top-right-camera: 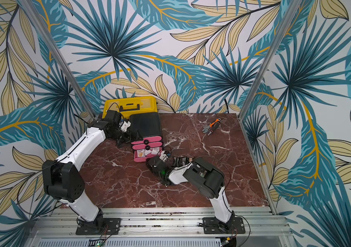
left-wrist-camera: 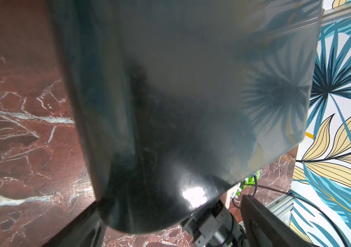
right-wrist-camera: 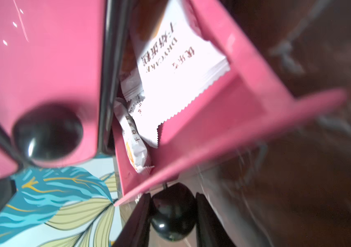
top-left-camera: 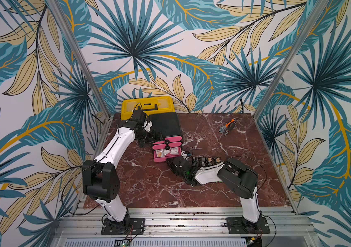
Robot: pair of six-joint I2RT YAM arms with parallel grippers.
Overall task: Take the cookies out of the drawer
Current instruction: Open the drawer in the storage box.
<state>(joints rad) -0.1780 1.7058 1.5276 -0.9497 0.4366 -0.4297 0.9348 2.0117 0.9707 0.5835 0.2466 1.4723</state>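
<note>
- The right pincer [right-wrist-camera: 173,197] is closed on the black knob [right-wrist-camera: 173,216] of the bottom drawer [right-wrist-camera: 213,119], one finger on each side. The knob is the only handle the pink front offers.
- That drawer stands pulled out of the black cabinet [top-left-camera: 166,124], so the cookies [right-wrist-camera: 176,70] lie uncovered inside. At least three white packets overlap there (other colours, if any, are hidden).
- The left pincer [top-left-camera: 152,136] sits against the cabinet's side, probably to stop the light box sliding along with the pull. Its jaws are wide open.
- A row of dark packets [top-left-camera: 205,160] lies on the worktop [top-left-camera: 213,188] just beyond the right forearm, apart from the drawer.
- My judgement is that the opening step is about done. The knob has to be let go before any packet inside can be picked up.
</note>
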